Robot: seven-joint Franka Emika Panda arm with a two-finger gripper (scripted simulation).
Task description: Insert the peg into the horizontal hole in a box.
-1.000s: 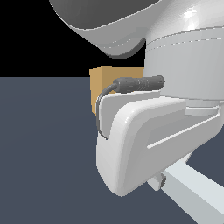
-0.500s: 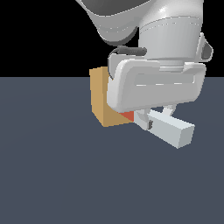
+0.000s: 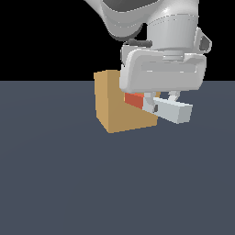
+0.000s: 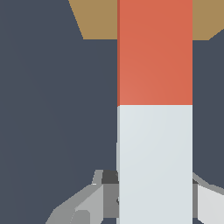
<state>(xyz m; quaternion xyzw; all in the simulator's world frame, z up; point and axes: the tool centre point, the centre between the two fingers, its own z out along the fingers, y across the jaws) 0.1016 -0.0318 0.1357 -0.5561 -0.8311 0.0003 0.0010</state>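
Observation:
The tan box [image 3: 120,106] stands on the dark floor in the middle of the exterior view. My gripper [image 3: 161,102] is shut on the peg's white half [image 3: 172,111], just off the box's right side in the exterior view. The peg lies level, its orange-red half [image 3: 134,99] pointing at the box and reaching its face. In the wrist view the peg [image 4: 155,113] runs from between my fingers [image 4: 107,183] up to the box [image 4: 94,17]. The hole is hidden behind the peg and the gripper.
The dark grey floor [image 3: 69,183] spreads around the box. The arm's white wrist housing [image 3: 163,73] hangs above the peg and covers the box's upper right corner.
The arm has drawn back from the camera and risen in view. The peg has moved towards the box, and its orange-red end now meets the box's face.

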